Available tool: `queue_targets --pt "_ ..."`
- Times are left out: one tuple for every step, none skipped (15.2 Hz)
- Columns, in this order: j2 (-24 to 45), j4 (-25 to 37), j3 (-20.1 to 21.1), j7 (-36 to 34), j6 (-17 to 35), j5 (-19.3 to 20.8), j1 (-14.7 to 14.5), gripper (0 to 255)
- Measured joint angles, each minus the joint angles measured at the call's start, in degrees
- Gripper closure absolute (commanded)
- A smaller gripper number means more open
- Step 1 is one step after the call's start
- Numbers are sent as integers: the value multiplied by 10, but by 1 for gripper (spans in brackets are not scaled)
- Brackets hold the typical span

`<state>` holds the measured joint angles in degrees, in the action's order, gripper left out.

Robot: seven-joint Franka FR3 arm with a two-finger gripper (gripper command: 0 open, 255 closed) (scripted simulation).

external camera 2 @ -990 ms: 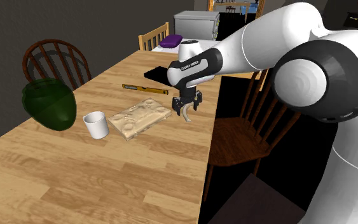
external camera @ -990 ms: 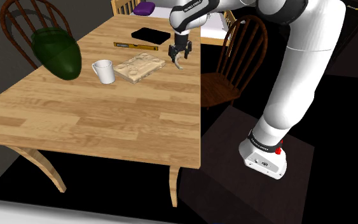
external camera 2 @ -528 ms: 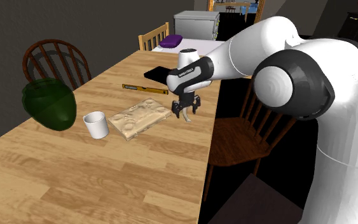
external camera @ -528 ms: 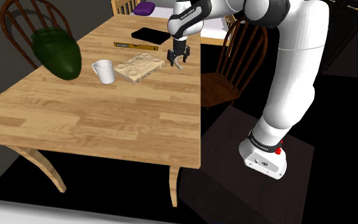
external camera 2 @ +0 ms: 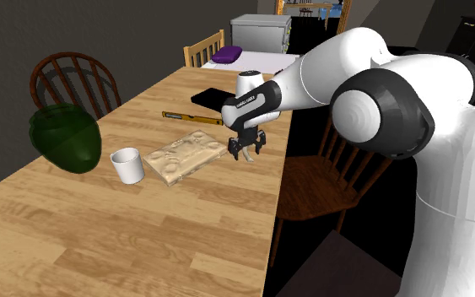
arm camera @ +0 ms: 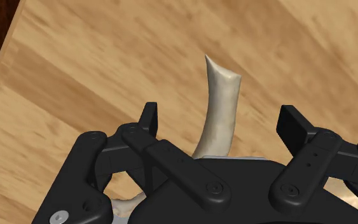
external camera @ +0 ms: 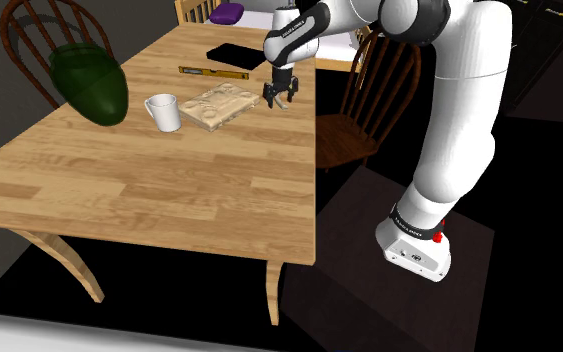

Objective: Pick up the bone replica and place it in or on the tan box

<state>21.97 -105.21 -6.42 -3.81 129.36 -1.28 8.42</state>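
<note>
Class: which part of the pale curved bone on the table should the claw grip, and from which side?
Grip the bone at its slim mid-shaft, coming straight down from above, claw open across its width. It lies flat on the table, and the shaft looks narrow enough to fit between the fingers.

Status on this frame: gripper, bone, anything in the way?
Gripper open. Bone between fingers, not clasped. Tan box just beside gripper; white mug past the box.

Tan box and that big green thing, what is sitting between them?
A white mug stands between the green thing and the tan box. The shoulder view shows it well.
</note>
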Motion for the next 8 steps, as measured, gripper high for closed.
queue_targets --pt "0 0 0 0 0 0 0 0" --pt "0 0 0 0 0 0 0 255" --pt "-1 1 1 0 0 -1 0 255" --pt "-3 2 4 0 0 -2 -3 255" --pt "-4 3 4 0 0 -2 -4 255" --pt "-3 4 4 -1 0 -2 -4 255" --pt "-2 5 4 -1 -1 -2 -4 255" --pt "-1 7 4 -2 -3 -1 -4 255"
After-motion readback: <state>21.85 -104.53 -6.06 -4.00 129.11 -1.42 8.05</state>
